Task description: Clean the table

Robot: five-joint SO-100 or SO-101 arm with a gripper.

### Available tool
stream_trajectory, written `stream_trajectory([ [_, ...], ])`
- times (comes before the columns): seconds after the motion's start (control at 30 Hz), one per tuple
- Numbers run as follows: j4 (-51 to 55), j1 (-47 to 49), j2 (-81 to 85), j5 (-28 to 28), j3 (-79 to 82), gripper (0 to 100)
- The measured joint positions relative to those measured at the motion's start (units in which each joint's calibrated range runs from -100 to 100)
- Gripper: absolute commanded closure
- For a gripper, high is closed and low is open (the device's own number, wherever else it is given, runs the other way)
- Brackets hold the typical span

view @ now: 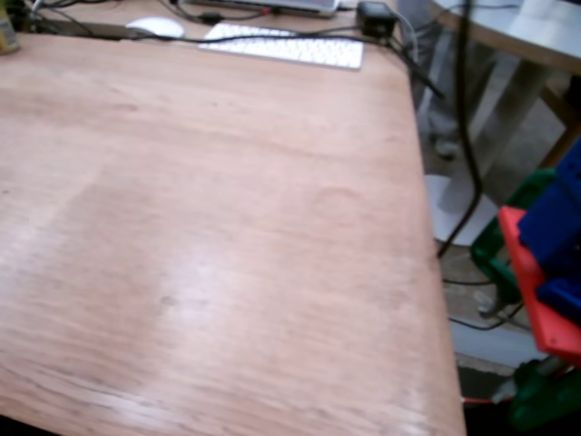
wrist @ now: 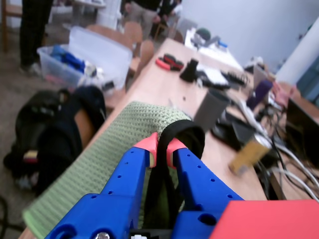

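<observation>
Light-brown wood fills the fixed view: the surface [view: 209, 236] shows fine grain, a soft sheen and a rounded right edge. At its far end we see a white keyboard [view: 286, 45], a white mouse [view: 156, 26] and dark cables [view: 272, 36].

In the wrist view our blue gripper [wrist: 161, 148], red at the tips, is nearly closed, pinching a black strap [wrist: 174, 137] above a green knitted cloth [wrist: 109, 159]. Beyond lie a grey cup [wrist: 211, 108], a clear plastic bin [wrist: 89, 55] and a black bag [wrist: 55, 129] on the floor.
</observation>
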State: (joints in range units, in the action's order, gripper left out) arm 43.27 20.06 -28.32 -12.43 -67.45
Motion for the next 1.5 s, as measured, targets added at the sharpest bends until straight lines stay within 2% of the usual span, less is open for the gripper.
stream_trajectory([
  [0.07, -12.09, 3.29, -12.62, 0.0, -3.7, 99],
  [0.13, -17.72, 6.67, -21.96, 0.0, -3.88, 99],
  [0.3, -18.47, 12.31, -36.84, 0.54, -3.88, 100],
  [0.4, -20.79, 10.99, -44.7, 0.24, -5.77, 100],
  [0.6, -21.95, 10.15, -48.51, 0.05, -5.95, 100],
  [0.73, -35.61, 7.52, -52.05, 0.24, -5.86, 100],
  [0.87, -38.1, 4.79, -53.7, 0.0, -5.77, 99],
  [1.0, -38.51, -4.13, -56.03, -0.34, -5.95, 100],
  [1.13, -39.34, -12.12, -58.11, -3.96, -6.22, 100],
  [1.3, -39.42, -24.14, -60.53, -4.25, -6.58, 100],
  [1.5, -36.36, -43.59, -64.5, -4.25, -7.48, 100],
])
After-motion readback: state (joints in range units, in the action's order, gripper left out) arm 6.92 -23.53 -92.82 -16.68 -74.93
